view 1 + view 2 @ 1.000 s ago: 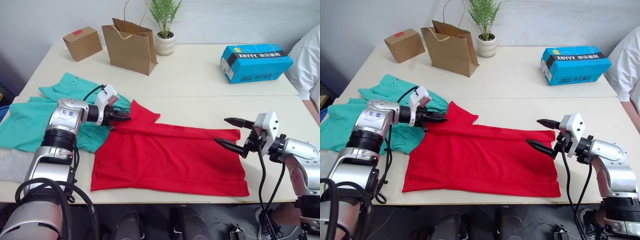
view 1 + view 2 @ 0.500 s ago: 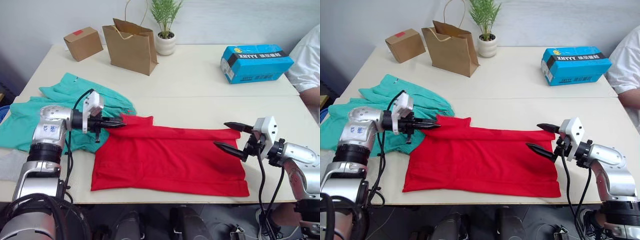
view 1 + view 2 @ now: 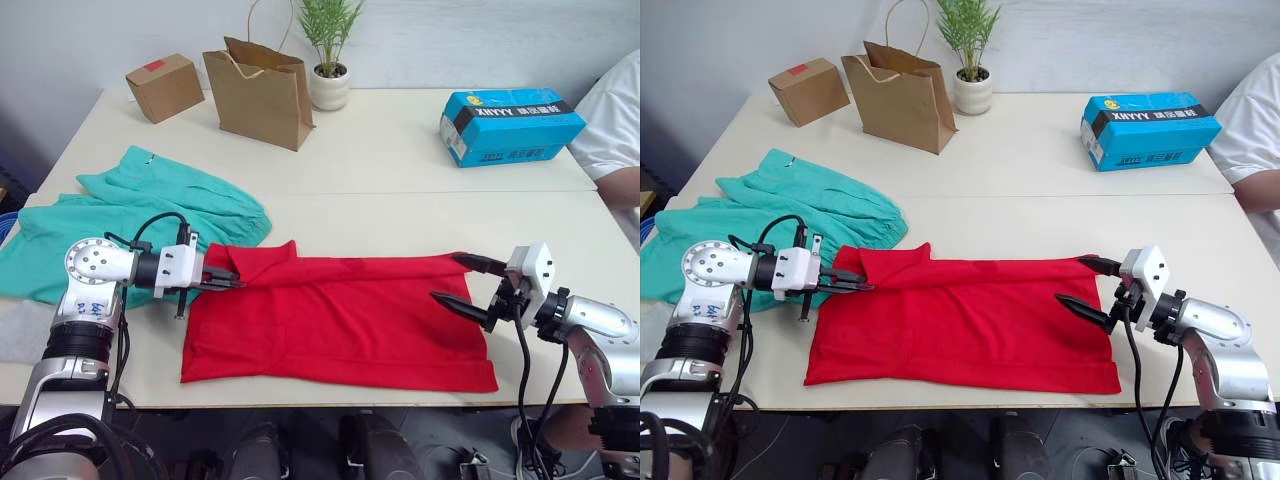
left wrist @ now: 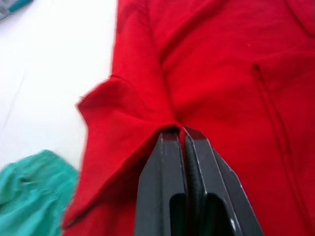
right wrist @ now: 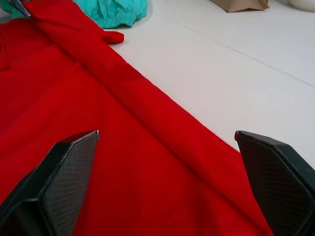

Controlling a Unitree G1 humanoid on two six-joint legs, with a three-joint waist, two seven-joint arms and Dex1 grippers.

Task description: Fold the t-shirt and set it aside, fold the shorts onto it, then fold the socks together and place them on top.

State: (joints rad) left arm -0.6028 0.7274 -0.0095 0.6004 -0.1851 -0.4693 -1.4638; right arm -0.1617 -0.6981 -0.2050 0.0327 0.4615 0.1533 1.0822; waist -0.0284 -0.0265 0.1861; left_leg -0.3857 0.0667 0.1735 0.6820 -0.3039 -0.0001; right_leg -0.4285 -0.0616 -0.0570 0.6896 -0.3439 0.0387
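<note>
- Shirt [image 3: 340,320]: red, spread flat across the lower centre of the frame on the white table [image 3: 400,160], far edge folded over toward the near side along its length.
- Left gripper [image 3: 228,282]: at the shirt's upper-left corner, fingers pressed together on a fold of red cloth, a small flap standing up beside them in the left wrist view [image 4: 123,142].
- Right gripper [image 3: 462,282]: at the shirt's right edge, fingers spread wide, one over the far right corner, one over the cloth nearer the camera; holding nothing.
- Seen between the spread fingers [image 5: 54,182] in the right wrist view: the folded strip of shirt running off toward the shorts.
- Shorts [image 3: 120,215]: teal, crumpled at centre left of the frame, just beyond the shirt's upper-left corner.
- Grey cloth at the lower-left edge of the frame [image 3: 20,330], probably a sock, partly hidden by the left arm.
- Upper left of the frame: small cardboard box [image 3: 165,86], brown paper bag [image 3: 260,92] standing beside it.
- Top centre: potted plant [image 3: 330,50] just right of the bag.
- Upper right: blue box [image 3: 510,125].
- Right edge of the frame: a person's white sleeve [image 3: 612,120].
</note>
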